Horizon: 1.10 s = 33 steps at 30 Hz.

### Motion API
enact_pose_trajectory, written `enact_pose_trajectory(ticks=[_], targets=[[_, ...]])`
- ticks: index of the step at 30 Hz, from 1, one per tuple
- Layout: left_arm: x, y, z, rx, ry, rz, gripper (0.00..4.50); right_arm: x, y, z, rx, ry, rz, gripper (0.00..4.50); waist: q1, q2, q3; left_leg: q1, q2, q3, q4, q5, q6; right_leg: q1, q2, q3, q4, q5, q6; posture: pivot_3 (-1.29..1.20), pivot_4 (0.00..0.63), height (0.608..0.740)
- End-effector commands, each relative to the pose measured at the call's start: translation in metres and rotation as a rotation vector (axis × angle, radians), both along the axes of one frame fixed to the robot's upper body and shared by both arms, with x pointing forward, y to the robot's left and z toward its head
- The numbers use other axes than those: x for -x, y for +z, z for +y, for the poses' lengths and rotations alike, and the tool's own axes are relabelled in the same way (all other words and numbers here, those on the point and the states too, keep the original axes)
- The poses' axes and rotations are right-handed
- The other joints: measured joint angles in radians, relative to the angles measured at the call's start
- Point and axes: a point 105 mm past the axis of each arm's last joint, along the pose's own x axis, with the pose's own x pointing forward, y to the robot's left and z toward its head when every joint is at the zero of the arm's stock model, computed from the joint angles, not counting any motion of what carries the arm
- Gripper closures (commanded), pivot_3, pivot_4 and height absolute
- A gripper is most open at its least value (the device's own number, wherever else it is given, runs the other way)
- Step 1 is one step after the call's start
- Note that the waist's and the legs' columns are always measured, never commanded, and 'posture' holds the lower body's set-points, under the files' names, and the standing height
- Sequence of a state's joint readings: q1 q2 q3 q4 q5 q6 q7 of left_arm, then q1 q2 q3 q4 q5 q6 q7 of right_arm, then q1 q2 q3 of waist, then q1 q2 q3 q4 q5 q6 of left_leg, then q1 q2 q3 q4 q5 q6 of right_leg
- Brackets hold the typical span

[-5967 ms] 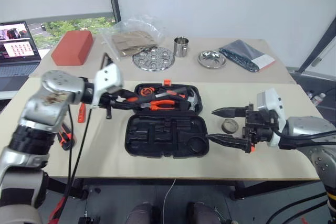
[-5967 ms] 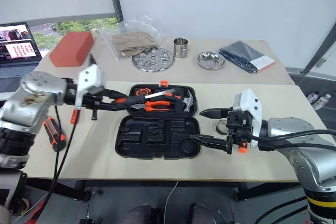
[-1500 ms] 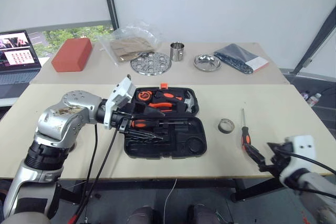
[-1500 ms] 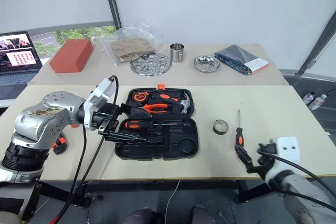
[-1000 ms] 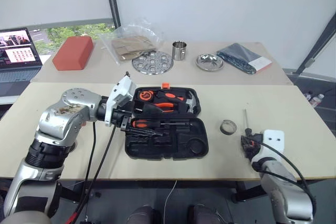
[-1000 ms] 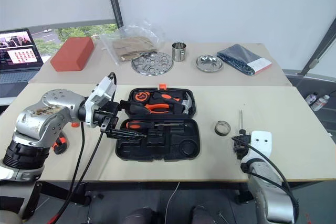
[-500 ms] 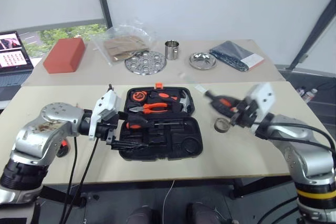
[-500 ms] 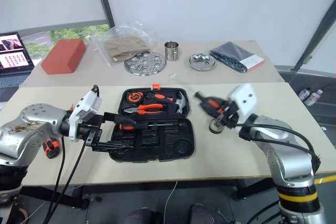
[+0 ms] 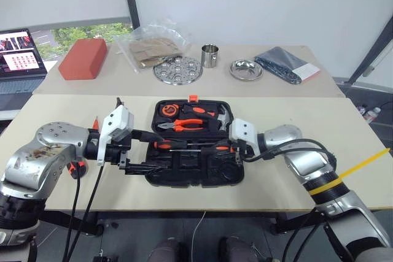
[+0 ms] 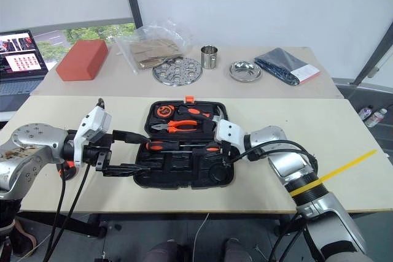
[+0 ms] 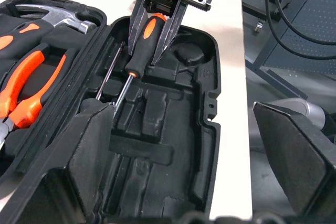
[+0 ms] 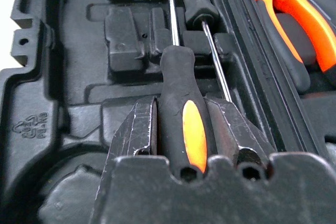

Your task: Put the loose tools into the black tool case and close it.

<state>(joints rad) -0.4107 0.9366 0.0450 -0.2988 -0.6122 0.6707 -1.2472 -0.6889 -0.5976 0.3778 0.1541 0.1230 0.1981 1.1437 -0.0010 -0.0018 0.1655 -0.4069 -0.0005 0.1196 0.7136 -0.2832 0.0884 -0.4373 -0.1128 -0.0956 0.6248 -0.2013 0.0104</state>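
Eye views: black tool case (image 9: 195, 162) lies open on the tabletop (image 9: 295, 121); pliers (image 9: 184, 124) rest in its far half.
Left wrist view: left gripper (image 9: 138, 150) jaws spread wide, empty, at the case's left end.
Right wrist view: right gripper (image 12: 184, 124) jaws pinch the screwdriver (image 12: 182, 90) handle over the near half, beside a second screwdriver (image 12: 195, 1).

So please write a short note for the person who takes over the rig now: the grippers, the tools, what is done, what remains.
Right gripper: shut on a screwdriver, low over the front half of the open black tool case.
Left gripper: open, empty, at the case's left end.
Done: pliers, hammer and another screwdriver lie in the case.
Left: seat this screwdriver, put in the red-and-black tool and the orange tool still on the table left of the case, close the case.
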Motion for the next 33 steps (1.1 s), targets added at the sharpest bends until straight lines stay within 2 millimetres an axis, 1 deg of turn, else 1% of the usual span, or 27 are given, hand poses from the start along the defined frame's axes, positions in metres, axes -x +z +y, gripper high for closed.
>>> enact_pose_trajectory(ticks=[1,3,7,8,10,12,13,15,17,22,23,25,27,28,30,31,33], targets=[[-0.001,0.012,0.001,0.014,0.005,-0.056,0.00,-0.007,0.005,-0.005,0.021,-0.011,-0.043,2.48,-0.001,0.000,0.000,0.000,0.000,0.000,0.000,0.000,0.000,0.000,0.000,0.000,0.000,0.000,0.000,0.00,0.150,0.734],[-0.002,0.012,0.001,0.015,0.006,-0.057,0.00,-0.010,0.013,-0.002,-0.022,-0.028,-0.039,1.98,-0.003,0.000,0.000,0.001,0.000,0.000,0.000,0.000,0.000,0.001,0.000,0.000,0.000,-0.001,0.001,0.00,0.150,0.734],[-0.002,0.012,0.000,0.013,0.002,-0.057,0.00,-0.009,0.030,0.005,-0.117,-0.039,-0.024,0.52,-0.008,0.000,0.000,0.002,0.000,0.000,0.000,0.001,-0.002,0.000,0.000,0.001,0.001,-0.001,0.001,0.00,0.150,0.734],[-0.002,0.012,0.000,0.012,0.001,-0.057,0.00,-0.010,0.036,0.008,-0.152,-0.051,-0.014,0.27,-0.008,0.000,0.000,0.002,0.000,0.000,0.000,0.001,-0.002,0.000,0.000,0.001,0.001,-0.001,0.000,0.00,0.150,0.734],[-0.002,0.012,0.000,0.011,0.000,-0.057,0.00,-0.011,0.042,0.013,-0.194,-0.061,0.005,0.27,-0.011,0.000,0.000,0.002,0.000,0.000,0.000,0.001,-0.003,0.000,0.000,0.001,0.001,0.000,0.000,0.00,0.150,0.734],[-0.003,0.012,-0.001,0.010,-0.002,-0.058,0.00,-0.010,0.043,0.016,-0.205,-0.060,0.015,0.86,-0.013,0.000,0.000,0.002,0.000,0.000,0.000,0.002,-0.003,0.000,0.000,0.001,0.002,0.000,0.000,0.00,0.150,0.734],[-0.003,0.012,-0.001,0.010,-0.002,-0.058,0.00,-0.009,0.042,0.018,-0.202,-0.058,0.018,1.25,-0.012,0.000,0.000,0.002,0.000,0.000,0.000,0.002,-0.003,0.000,0.000,0.001,0.002,0.000,0.000,0.00,0.150,0.734],[-0.004,0.012,-0.002,0.010,-0.004,-0.059,0.00,-0.008,0.035,0.021,-0.186,-0.058,0.025,1.85,-0.011,0.000,0.000,0.002,0.000,0.000,0.000,0.002,-0.003,0.000,0.000,0.000,0.002,0.000,0.000,0.00,0.150,0.734],[-0.004,0.012,-0.003,0.010,-0.005,-0.060,0.00,-0.007,0.026,0.024,-0.154,-0.057,0.027,2.57,-0.011,0.000,0.000,0.002,0.000,0.000,0.000,0.002,-0.003,0.000,0.000,0.000,0.002,0.000,0.000,0.00,0.150,0.734],[-0.005,0.011,-0.004,0.006,-0.004,-0.059,0.00,-0.007,-0.006,0.028,-0.010,-0.064,0.013,4.28,-0.012,0.000,0.000,0.002,0.000,0.000,0.000,0.002,-0.003,0.000,0.000,0.000,0.002,0.000,0.000,0.00,0.150,0.734],[-0.005,0.011,-0.004,0.006,-0.003,-0.060,0.00,-0.008,-0.019,0.026,0.046,-0.066,0.009,4.42,-0.013,0.000,0.000,0.002,0.000,0.000,0.000,0.002,-0.003,0.000,0.000,0.001,0.002,0.000,0.000,0.00,0.150,0.734],[-0.006,0.010,-0.004,0.005,-0.001,-0.061,0.00,-0.004,-0.039,0.023,0.135,-0.042,0.000,4.42,-0.014,-0.001,0.000,0.003,0.000,0.000,0.000,0.002,-0.003,0.000,0.000,0.001,0.002,0.000,0.000,0.00,0.150,0.734],[-0.006,0.010,-0.005,0.005,0.002,-0.061,0.00,-0.004,-0.045,0.021,0.159,-0.039,-0.017,4.42,-0.015,-0.001,-0.001,0.007,0.000,0.000,0.000,0.002,-0.003,0.004,0.000,0.001,0.002,0.000,0.000,0.00,0.150,0.734],[-0.007,0.010,-0.004,0.005,0.007,-0.060,0.00,-0.005,-0.041,0.022,0.136,-0.047,-0.020,4.42,-0.015,-0.001,-0.001,0.009,0.000,0.000,0.000,0.002,-0.004,0.006,0.000,0.001,0.002,-0.001,0.000,0.00,0.150,0.734],[-0.007,0.009,-0.002,0.005,0.026,-0.059,0.00,-0.007,-0.026,0.027,0.055,-0.054,-0.039,4.42,-0.015,-0.001,-0.001,0.013,0.001,0.000,-0.001,0.001,-0.005,0.009,0.000,0.001,0.002,-0.001,0.000,0.00,0.150,0.734],[-0.008,0.008,0.000,0.006,0.039,-0.058,0.00,-0.008,-0.017,0.029,0.006,-0.054,-0.054,4.42,-0.015,-0.002,-0.001,0.015,0.001,0.000,-0.001,-0.001,-0.010,0.011,0.000,0.001,0.002,-0.001,-0.001,0.00,0.150,0.734],[-0.009,0.005,0.005,0.013,0.092,-0.052,0.00,-0.009,0.008,0.033,-0.131,-0.069,-0.042,4.42,-0.015,-0.001,0.000,0.017,0.001,0.000,-0.002,-0.002,-0.011,0.013,-0.001,0.002,0.002,-0.001,-0.001,0.00,0.150,0.734]])
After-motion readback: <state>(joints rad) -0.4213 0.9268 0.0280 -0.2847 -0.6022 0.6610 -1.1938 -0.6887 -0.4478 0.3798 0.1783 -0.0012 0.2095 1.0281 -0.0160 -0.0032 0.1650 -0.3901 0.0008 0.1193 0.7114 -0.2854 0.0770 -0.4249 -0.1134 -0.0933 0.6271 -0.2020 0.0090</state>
